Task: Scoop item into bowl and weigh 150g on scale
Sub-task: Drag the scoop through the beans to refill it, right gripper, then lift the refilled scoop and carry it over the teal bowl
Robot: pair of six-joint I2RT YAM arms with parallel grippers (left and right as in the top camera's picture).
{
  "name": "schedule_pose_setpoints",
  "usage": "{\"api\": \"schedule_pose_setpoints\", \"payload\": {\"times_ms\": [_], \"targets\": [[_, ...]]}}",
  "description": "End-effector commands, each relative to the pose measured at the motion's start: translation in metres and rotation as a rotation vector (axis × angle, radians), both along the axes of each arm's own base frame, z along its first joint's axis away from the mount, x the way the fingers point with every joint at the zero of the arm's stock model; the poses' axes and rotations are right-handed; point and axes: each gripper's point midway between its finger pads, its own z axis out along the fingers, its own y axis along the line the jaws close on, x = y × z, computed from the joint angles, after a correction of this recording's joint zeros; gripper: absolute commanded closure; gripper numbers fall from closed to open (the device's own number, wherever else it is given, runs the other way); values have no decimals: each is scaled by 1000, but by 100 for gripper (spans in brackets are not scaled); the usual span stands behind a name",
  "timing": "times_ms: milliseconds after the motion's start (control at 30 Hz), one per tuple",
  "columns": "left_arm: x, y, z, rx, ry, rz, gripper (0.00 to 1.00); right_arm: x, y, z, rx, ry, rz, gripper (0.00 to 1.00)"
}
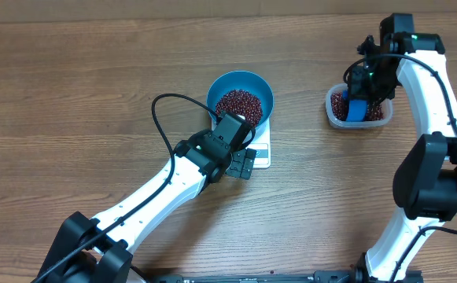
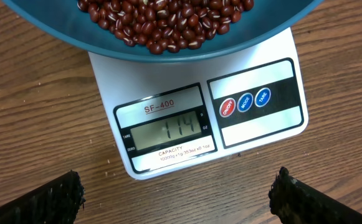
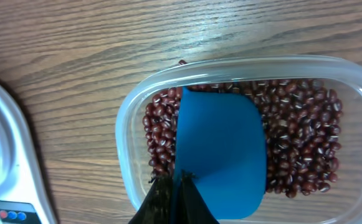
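- While my left gripper (image 2: 177, 200) is hanging spread wide over the table (image 2: 37, 93) and holding nothing, its two dark fingertips (image 2: 56, 196) are showing in the lower corners of the left wrist view, just short of the scale (image 2: 255, 134).
- The scale is sitting flat, with its display (image 2: 168, 129) edge pointing toward my left gripper. In that view it is lying slightly askew, its right end riding higher than its left.
- The display is showing 114, and one red and two blue buttons (image 2: 245, 101) are sitting in a row to its right.
- The bowl (image 1: 222, 83) is resting on the far part of the scale, with its mouth facing straight up and its rim overhanging the white platform.
- The beans (image 2: 168, 22) are lying in a loose heap inside the bowl.
- My right gripper (image 3: 176, 190) is pinching the near end of a blue scoop (image 3: 221, 149) over at the far right of the table, apart from the scale.
- The scoop is pointing away from my fingers, its long axis running up the right wrist view. Its broad end is lying over more beans (image 3: 299, 143) in a clear tub (image 3: 123, 124).
- The tub is lying with its long axis across that view, crosswise to the scoop.
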Motion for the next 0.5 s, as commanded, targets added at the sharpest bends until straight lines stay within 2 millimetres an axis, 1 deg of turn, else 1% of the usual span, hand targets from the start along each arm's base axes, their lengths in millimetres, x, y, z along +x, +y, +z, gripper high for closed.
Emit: {"api": "schedule_pose_setpoints", "payload": {"times_ms": [0, 100, 167, 333, 467], "targets": [[1, 3, -2, 19, 0, -14, 1, -8, 3, 0, 99, 23, -33, 96], [1, 3, -2, 19, 0, -13, 0, -11, -12, 1, 122, 27, -73, 96], [1, 3, -2, 19, 0, -13, 0, -11, -19, 4, 180, 21, -103, 96], [1, 3, -2, 19, 0, -13, 0, -9, -32, 24, 422, -38, -172, 96], [1, 3, -2, 19, 0, -13, 0, -11, -52, 38, 545, -81, -240, 96]]}}
